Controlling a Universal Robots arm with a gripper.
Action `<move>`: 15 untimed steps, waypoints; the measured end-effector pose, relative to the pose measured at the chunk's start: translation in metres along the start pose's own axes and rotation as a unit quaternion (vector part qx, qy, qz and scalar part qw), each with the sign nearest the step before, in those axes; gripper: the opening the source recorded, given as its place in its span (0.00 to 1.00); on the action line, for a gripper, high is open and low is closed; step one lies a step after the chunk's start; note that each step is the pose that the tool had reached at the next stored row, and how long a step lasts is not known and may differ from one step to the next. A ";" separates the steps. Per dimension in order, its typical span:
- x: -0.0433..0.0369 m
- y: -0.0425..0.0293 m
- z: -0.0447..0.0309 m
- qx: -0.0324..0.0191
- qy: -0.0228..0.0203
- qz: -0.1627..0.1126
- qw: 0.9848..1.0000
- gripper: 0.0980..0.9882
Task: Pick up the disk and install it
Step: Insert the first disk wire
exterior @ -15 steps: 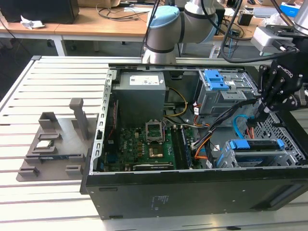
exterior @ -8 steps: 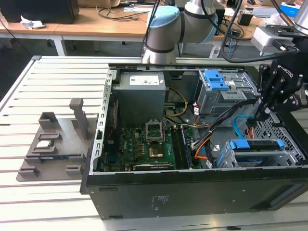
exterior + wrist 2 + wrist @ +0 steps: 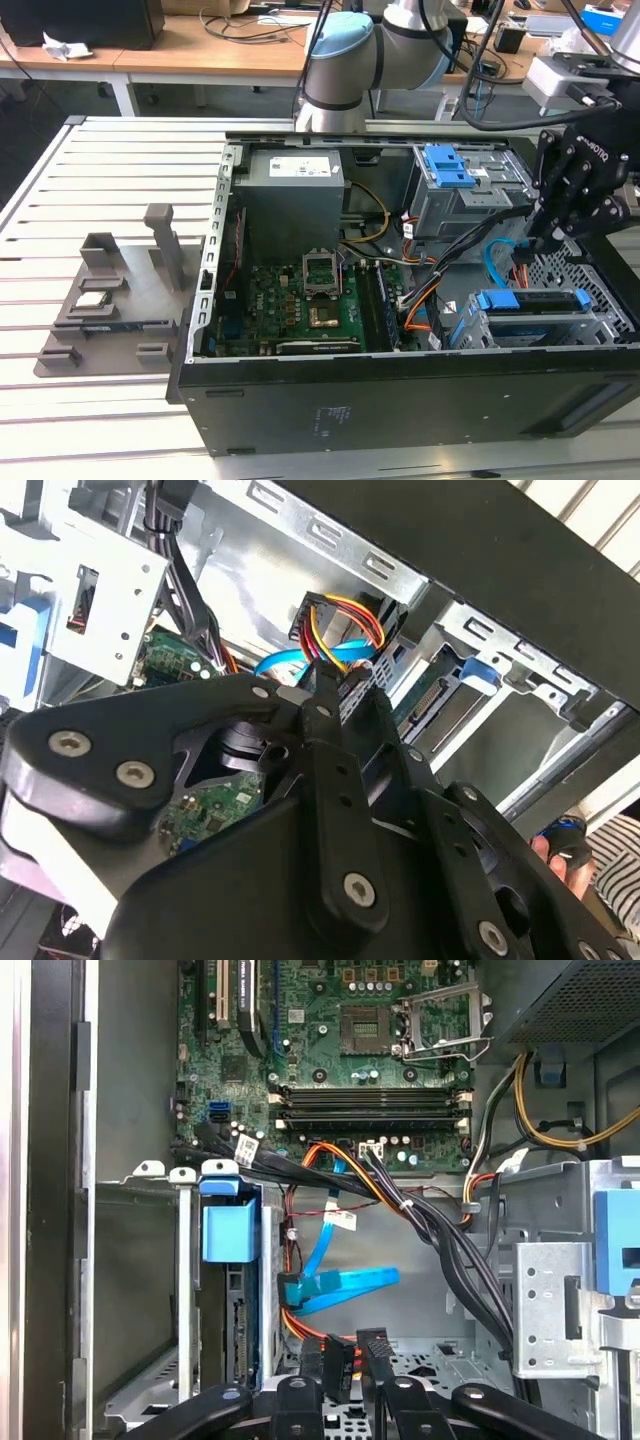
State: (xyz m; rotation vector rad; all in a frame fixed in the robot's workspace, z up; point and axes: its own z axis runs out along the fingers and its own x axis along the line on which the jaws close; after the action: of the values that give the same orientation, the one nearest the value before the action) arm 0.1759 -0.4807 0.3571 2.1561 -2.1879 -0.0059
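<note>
The disk (image 3: 530,300) lies inside the lower drive cage at the exterior view's right, its blue bracket showing along the cage front. The first wrist view has the disk (image 3: 228,1232) slotted edge-on in the silver bay. Its end socket (image 3: 440,695) faces out in the second wrist view. My gripper (image 3: 547,243) hangs just above and behind that cage, among the blue and orange cables. In both wrist views the gripper (image 3: 350,1385) (image 3: 325,695) is shut on a black cable connector (image 3: 338,675) with yellow, red and black wires, a short way from the disk's socket.
The open computer case (image 3: 300,400) holds the motherboard (image 3: 310,295), a power supply (image 3: 295,195) and an upper grey cage with a blue latch (image 3: 447,165). A grey fixture (image 3: 110,300) carrying a small square chip (image 3: 92,298) sits outside the case. A person's hand (image 3: 560,845) is at the second wrist view's lower right edge.
</note>
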 end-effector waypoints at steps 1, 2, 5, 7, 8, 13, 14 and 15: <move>-0.0001 -0.0009 0.0008 0.000 0.001 0.000 1.000 0.23; 0.0001 -0.0009 0.0016 0.000 0.001 0.000 1.000 0.23; 0.0008 -0.0011 0.0041 0.000 0.005 0.000 1.000 0.23; 0.0009 -0.0011 0.0041 0.000 0.006 0.000 1.000 0.23; 0.0009 -0.0011 0.0041 0.000 0.006 0.000 1.000 0.23; 0.0009 -0.0011 0.0041 0.000 0.006 0.000 1.000 0.08; 0.0009 -0.0010 0.0041 0.000 0.006 0.000 1.000 0.08; 0.0009 -0.0010 0.0041 0.000 0.007 0.000 1.000 0.08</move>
State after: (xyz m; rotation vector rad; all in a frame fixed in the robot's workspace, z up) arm 0.1767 -0.4818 0.3530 2.1488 -2.1814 0.0078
